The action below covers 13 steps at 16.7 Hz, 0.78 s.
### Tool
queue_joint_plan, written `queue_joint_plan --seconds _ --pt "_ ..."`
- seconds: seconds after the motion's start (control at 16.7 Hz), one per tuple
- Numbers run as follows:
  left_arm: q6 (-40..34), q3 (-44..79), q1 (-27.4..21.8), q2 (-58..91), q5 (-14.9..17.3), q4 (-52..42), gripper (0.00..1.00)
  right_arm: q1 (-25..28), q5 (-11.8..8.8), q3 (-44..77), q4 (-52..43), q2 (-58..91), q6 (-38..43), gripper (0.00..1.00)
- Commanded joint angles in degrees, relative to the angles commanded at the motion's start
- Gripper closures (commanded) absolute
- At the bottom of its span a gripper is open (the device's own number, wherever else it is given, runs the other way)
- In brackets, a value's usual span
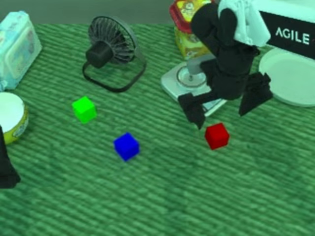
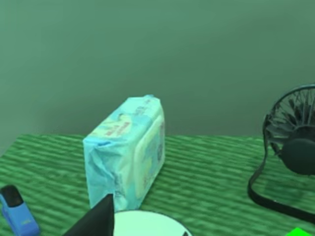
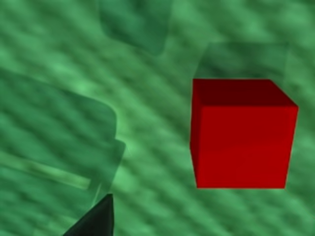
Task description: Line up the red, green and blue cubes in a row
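Note:
Three cubes lie apart on the green mat: the green cube (image 1: 84,109) at the left, the blue cube (image 1: 126,146) nearer the front middle, the red cube (image 1: 216,136) to the right. My right gripper (image 1: 222,117) hovers open just behind and above the red cube, its fingers spread wide with nothing between them. The right wrist view shows the red cube (image 3: 242,135) resting on the mat, with one dark fingertip (image 3: 98,219) well off to its side. My left gripper (image 1: 6,169) is parked at the left edge, open and empty.
A black fan (image 1: 110,49), a silver scale (image 1: 183,82) under the right arm, a red-lidded yellow tub (image 1: 183,27) and a white plate (image 1: 290,73) stand along the back. A wipes pack (image 1: 15,46) and a white-lidded tub (image 1: 10,115) sit at the left.

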Motion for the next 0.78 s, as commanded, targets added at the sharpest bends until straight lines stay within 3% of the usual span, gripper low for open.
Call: queue_joint_plan --seconds 0.48,0.78 --pt "0.0 0.0 0.0 0.0 0.0 0.0 0.0 0.3 0.1 -9.0 15.1 5.9 0.2 0.0" --pt "0.0 0.0 0.0 0.0 0.0 0.0 0.0 0.4 0.1 -9.9 16.4 6.6 0.2 0.0"
